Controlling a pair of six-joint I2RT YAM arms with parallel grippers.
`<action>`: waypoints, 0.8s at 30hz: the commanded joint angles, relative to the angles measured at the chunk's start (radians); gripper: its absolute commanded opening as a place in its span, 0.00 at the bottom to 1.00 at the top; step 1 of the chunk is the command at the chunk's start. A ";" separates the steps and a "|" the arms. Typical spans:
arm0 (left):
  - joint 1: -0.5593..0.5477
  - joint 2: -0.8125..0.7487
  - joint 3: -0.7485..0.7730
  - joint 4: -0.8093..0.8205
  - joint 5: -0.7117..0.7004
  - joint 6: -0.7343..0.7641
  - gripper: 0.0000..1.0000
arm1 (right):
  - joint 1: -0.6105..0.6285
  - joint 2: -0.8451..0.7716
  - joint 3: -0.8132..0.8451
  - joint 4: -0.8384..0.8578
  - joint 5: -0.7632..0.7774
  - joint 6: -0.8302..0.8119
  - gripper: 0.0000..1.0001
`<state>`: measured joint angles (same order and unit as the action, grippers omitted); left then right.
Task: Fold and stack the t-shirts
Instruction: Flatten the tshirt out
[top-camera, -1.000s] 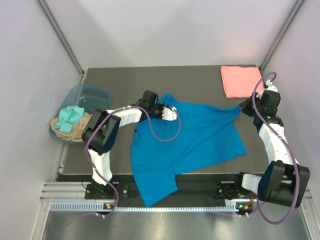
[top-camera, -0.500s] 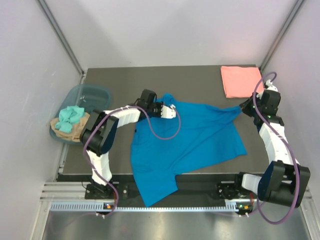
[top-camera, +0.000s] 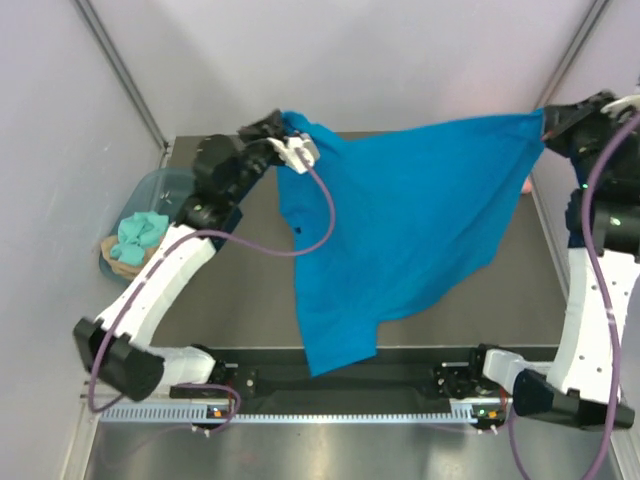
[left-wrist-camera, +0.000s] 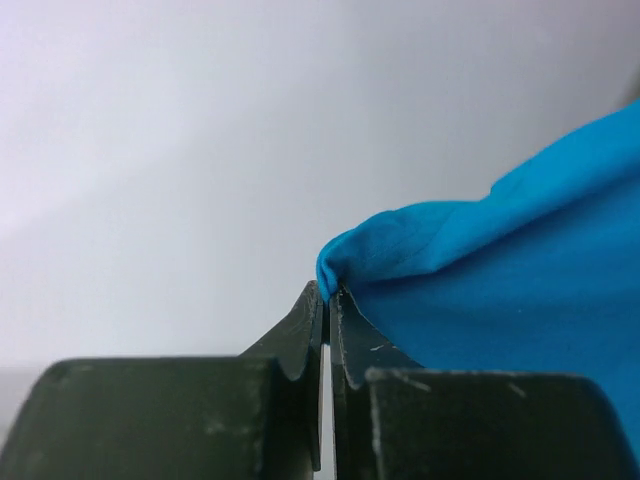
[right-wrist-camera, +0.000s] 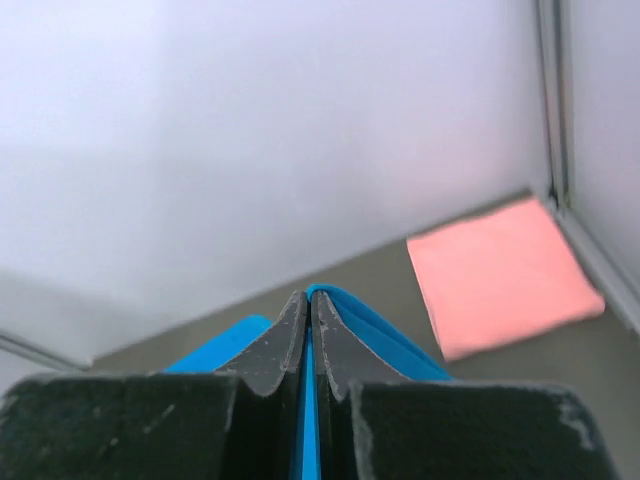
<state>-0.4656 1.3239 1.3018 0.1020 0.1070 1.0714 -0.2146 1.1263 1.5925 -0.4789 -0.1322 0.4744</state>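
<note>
The blue t-shirt (top-camera: 420, 220) hangs spread in the air above the dark table (top-camera: 240, 290), with its lower corner drooping toward the front edge. My left gripper (top-camera: 287, 127) is shut on the shirt's upper left corner; in the left wrist view the cloth (left-wrist-camera: 500, 280) bunches at the pinched fingertips (left-wrist-camera: 326, 291). My right gripper (top-camera: 547, 120) is shut on the upper right corner, and blue cloth (right-wrist-camera: 385, 338) wraps its tips (right-wrist-camera: 310, 297). The folded pink t-shirt (right-wrist-camera: 500, 275) lies flat at the table's back right corner, mostly hidden behind the blue one from above.
A translucent blue-grey tub (top-camera: 170, 188) sits on the table at its left edge with teal (top-camera: 140, 235) and tan cloth in it. White walls enclose the back and both sides. The arm bases and a rail run along the near edge.
My left gripper closed on the blue shirt's left corner. Both arms then rose and spread apart, lifting the shirt off the table so it hangs stretched between them.
</note>
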 joint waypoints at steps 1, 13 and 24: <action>-0.001 -0.133 0.074 0.018 -0.014 -0.056 0.00 | -0.012 -0.095 0.168 -0.128 0.055 0.001 0.00; -0.005 -0.534 0.123 -0.102 0.132 -0.313 0.00 | 0.004 -0.282 0.679 -0.585 0.158 -0.016 0.00; 0.060 -0.721 0.312 -0.251 0.284 -0.441 0.00 | 0.118 -0.505 0.690 -0.561 0.226 0.171 0.00</action>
<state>-0.4381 0.5884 1.5642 -0.1047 0.3527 0.6724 -0.1188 0.6102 2.3051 -1.0557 0.0574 0.5827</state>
